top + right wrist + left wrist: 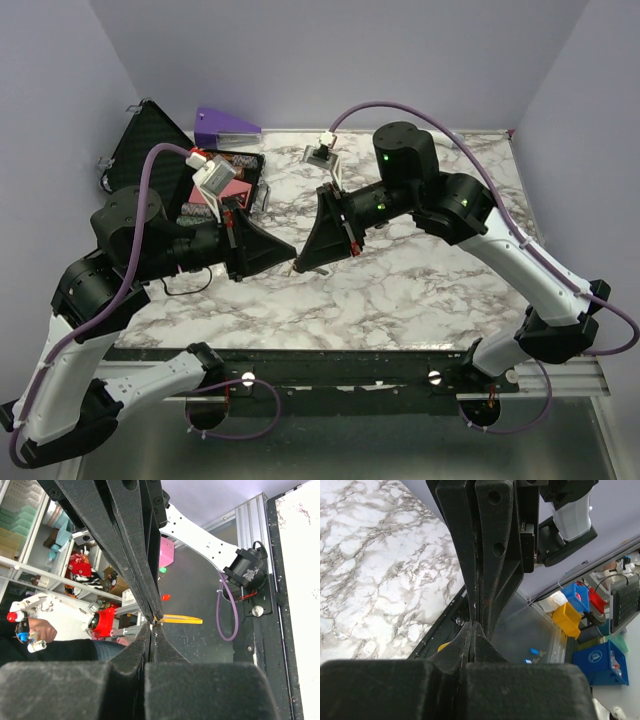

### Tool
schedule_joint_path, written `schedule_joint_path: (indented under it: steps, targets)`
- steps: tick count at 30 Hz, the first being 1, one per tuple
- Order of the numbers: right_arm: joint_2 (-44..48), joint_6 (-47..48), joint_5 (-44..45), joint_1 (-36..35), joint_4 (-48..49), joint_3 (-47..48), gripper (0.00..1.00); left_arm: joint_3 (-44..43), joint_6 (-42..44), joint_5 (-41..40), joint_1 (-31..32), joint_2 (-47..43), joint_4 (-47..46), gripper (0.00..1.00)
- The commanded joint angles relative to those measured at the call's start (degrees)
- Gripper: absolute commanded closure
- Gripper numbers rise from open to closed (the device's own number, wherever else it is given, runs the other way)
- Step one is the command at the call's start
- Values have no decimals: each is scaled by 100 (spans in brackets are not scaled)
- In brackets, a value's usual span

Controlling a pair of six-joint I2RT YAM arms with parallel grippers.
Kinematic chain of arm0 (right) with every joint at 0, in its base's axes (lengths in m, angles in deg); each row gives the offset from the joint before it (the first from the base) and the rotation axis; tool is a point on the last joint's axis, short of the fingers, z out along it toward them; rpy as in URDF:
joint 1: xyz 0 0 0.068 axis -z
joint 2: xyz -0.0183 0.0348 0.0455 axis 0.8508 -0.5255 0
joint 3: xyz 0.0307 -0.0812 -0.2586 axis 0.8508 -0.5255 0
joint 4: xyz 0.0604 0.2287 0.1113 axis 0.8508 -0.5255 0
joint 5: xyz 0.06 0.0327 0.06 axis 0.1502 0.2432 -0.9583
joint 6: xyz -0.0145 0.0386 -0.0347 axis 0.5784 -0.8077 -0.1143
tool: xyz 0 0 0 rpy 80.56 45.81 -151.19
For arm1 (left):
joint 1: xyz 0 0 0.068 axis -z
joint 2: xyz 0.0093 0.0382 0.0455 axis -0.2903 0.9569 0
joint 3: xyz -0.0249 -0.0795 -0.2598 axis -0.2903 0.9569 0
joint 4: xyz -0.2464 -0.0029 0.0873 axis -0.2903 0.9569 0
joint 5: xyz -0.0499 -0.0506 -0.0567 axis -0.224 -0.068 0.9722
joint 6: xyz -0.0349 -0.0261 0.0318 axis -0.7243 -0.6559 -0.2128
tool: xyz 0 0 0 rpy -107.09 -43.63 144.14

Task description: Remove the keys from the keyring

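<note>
My two grippers meet tip to tip above the marble table (430, 285). My left gripper (291, 257) is shut. My right gripper (301, 265) is shut too. In the right wrist view, my right gripper (152, 626) pinches a tiny metal glint, the keyring (154, 623). A flat yellow-orange key (184, 619) sticks out sideways from the left gripper's fingertips (156, 611). In the left wrist view, my left gripper (472, 624) is closed against the other's tips, and a bit of the yellow key (443, 646) shows beside my finger. The bunch is small but can be seen in the top view.
A black case (140, 140) leans at the back left. A purple object (226, 124) lies beside it. A dark tray (245, 168) with a pink box (207, 193) sits behind the left arm. The table's front rail (330, 358) runs along the near edge.
</note>
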Motion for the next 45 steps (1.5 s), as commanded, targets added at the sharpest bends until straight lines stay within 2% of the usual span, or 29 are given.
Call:
schedule_joint_path:
  steps: [1, 7, 14, 27, 33, 41, 45]
  targets:
    - [113, 94, 37, -22, 31, -40, 99, -17, 300, 781, -9, 173, 450, 100]
    - [148, 297, -42, -21, -277, -84, 99, 88, 555, 1396, -1, 401, 724, 100]
    - [412, 244, -226, -22, -40, -514, 99, -25, 784, 2047, 70, 805, 943, 100]
    - [1159, 227, -455, -13, 425, -1691, 99, -623, 1197, 2584, 895, 1904, 1585, 100]
    - [1545, 235, 106, -13, 488, -1991, 99, -817, 698, 1584, 1028, 1897, 1471, 100]
    - [2047, -186, 538, -22, 1084, -2553, 99, 263, -735, 362, 1098, 860, 259, 100]
    - [2161, -344, 609, -30, 1366, -2755, 99, 615, -1140, -359, 1221, 429, -84, 100]
